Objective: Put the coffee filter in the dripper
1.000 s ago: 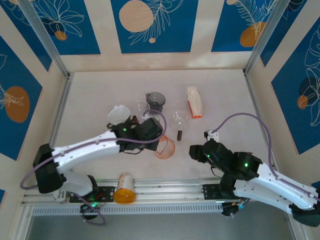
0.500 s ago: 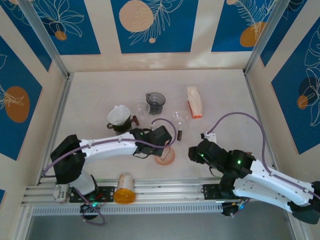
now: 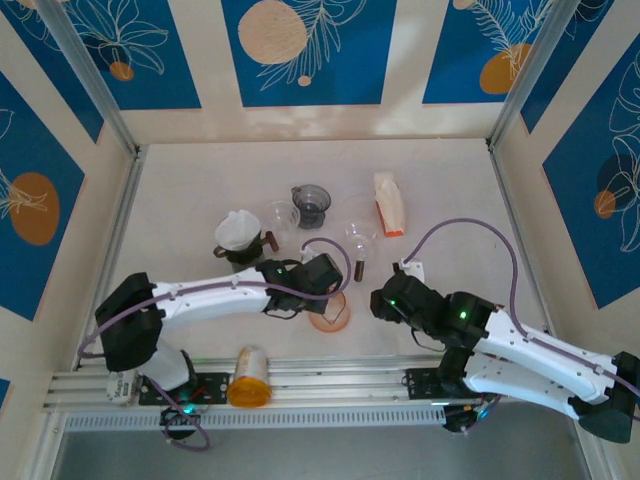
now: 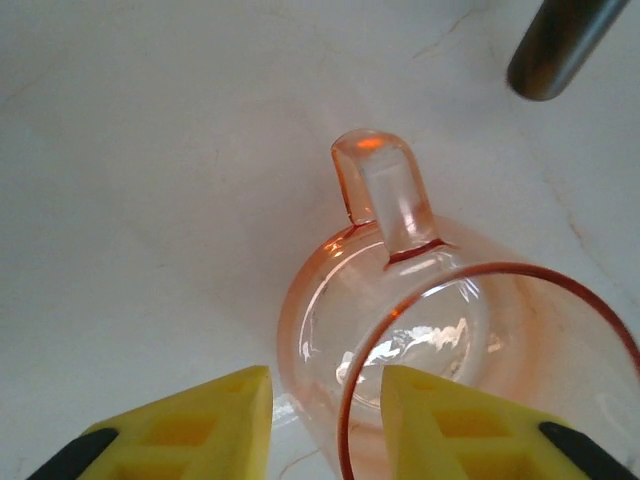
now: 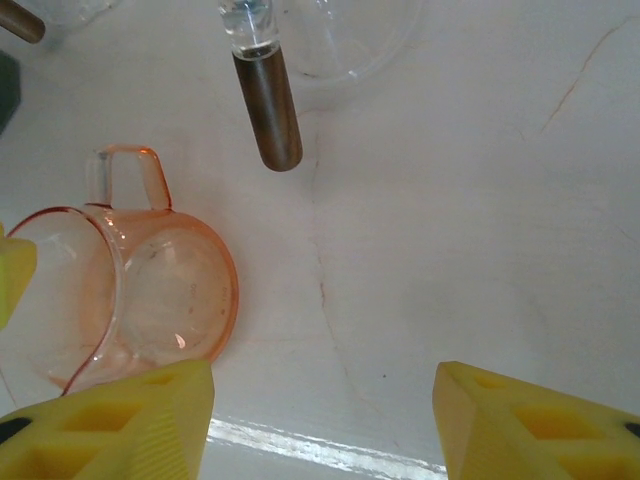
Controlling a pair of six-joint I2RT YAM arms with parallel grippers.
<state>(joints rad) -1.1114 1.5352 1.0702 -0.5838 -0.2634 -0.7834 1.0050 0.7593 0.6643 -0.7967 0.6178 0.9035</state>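
Note:
The white coffee filter [image 3: 236,228] sits as a cone in the dark dripper [image 3: 247,252] at the left of the table. My left gripper [image 3: 328,297] is off to the right of it, over an orange transparent cup [image 3: 331,314]. In the left wrist view the left gripper [image 4: 327,425] is open. One yellow finger is outside the orange cup [image 4: 400,330] and one inside, with the rim passing through the gap. My right gripper [image 3: 382,300] hovers just right of the cup. The right gripper [image 5: 325,425] is wide open over bare table, with the cup [image 5: 150,300] to its left.
Behind the cup lie a clear scoop [image 3: 358,236] with a brown handle [image 5: 268,100], a clear glass [image 3: 282,213], a grey measuring cup [image 3: 311,203] and an orange-and-white carton [image 3: 389,203]. An orange bottle [image 3: 249,376] lies on the front rail.
My left arm brought the orange cup down onto the table. Its jaws then parted off the rim. My right gripper crept left toward the cup.

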